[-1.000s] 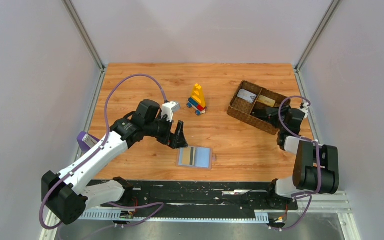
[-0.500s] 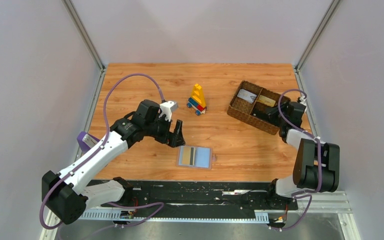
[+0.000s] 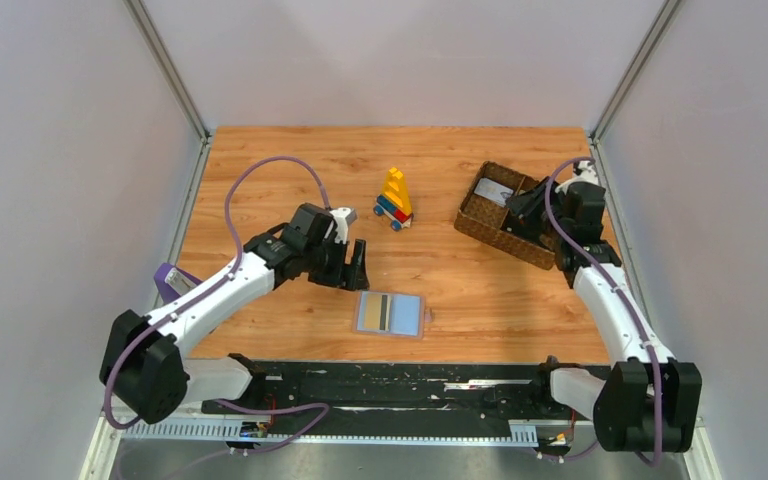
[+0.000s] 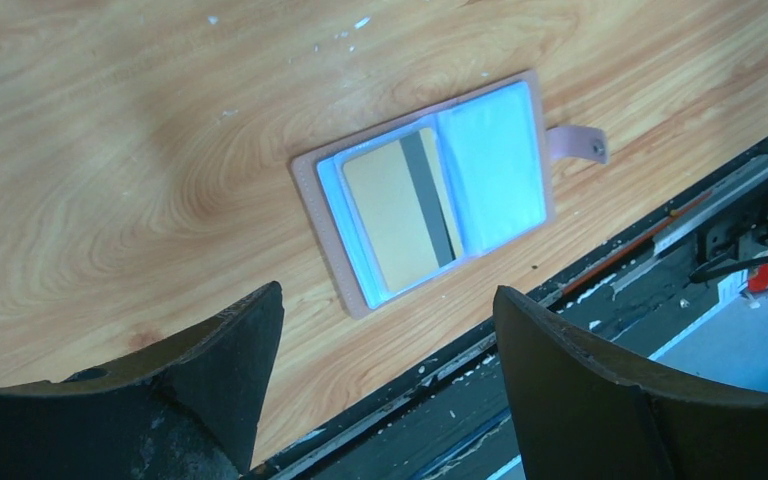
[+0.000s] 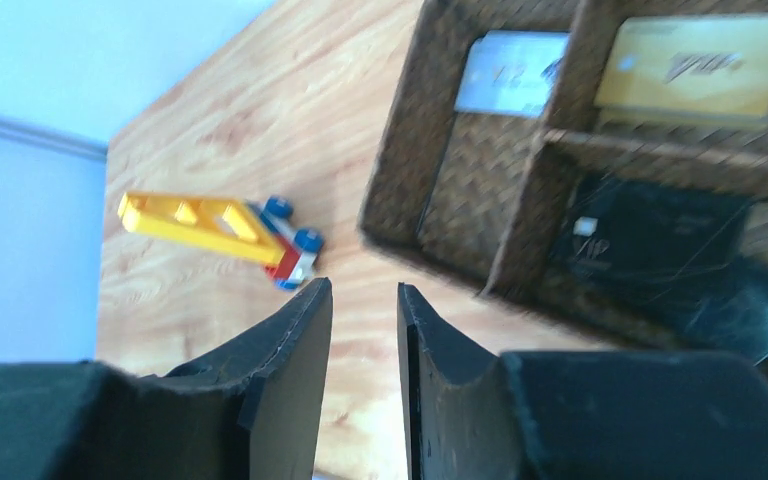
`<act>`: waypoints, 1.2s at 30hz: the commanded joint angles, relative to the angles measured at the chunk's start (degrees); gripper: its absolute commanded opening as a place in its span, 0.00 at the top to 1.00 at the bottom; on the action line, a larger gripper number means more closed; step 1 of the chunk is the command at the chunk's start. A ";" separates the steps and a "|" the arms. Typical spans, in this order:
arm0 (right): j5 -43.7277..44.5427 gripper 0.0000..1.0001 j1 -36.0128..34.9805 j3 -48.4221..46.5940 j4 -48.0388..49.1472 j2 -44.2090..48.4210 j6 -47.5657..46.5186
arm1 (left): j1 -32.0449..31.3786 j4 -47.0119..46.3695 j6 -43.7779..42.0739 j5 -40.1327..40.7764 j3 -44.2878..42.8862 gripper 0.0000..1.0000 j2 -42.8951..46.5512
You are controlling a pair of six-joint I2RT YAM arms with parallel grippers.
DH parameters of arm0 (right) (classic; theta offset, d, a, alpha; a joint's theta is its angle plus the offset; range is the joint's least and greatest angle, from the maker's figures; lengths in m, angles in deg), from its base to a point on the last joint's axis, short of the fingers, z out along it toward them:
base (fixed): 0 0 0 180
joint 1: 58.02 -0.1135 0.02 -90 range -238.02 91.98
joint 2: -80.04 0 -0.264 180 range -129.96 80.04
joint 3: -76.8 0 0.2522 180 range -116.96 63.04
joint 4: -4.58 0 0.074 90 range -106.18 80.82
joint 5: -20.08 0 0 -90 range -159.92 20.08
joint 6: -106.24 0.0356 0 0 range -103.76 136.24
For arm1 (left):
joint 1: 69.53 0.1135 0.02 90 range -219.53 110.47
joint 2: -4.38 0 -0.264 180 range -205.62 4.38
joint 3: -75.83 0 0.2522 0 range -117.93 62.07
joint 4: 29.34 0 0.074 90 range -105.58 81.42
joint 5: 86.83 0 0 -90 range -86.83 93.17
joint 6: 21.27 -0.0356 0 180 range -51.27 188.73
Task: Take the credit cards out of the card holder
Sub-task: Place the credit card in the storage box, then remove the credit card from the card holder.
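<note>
Top view first: the left claw (image 3: 352, 272) hangs released, jaws wide. The thin light-blue folding card holder (image 3: 391, 314) lies open on the wooden desk (image 3: 290, 160) just past its tips, not touching. The right claw (image 3: 522, 208) sits over the brown woven compartment basket (image 3: 480, 228).

Left wrist view: nothing between the jaws, and straight ahead the holder has one tan-gold card with a black stripe (image 4: 400, 215) in its sleeve.

Right wrist view: that claw's empty too, jaws only a narrow slit apart. Beyond it are a greyish-white card (image 5: 510, 72), a gold card (image 5: 705, 65) and two black cards (image 5: 650, 230), each colour in its own basket compartment.

So I'd say four out, one to go.
</note>
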 commanded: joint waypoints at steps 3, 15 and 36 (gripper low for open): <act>-2.61 0.69 -11.78 3.52 -6.85 3.61 5.06 | 0.42 -9.82 3.97 -2.30 4.74 0.23 -1.89; -0.58 0.78 -44.54 12.24 7.57 -4.80 20.94 | 0.47 -25.34 7.42 -10.53 13.71 0.66 -9.37; -2.85 0.77 -50.30 7.83 12.16 -21.23 23.71 | 0.46 -24.72 7.88 -7.14 16.62 0.83 -13.45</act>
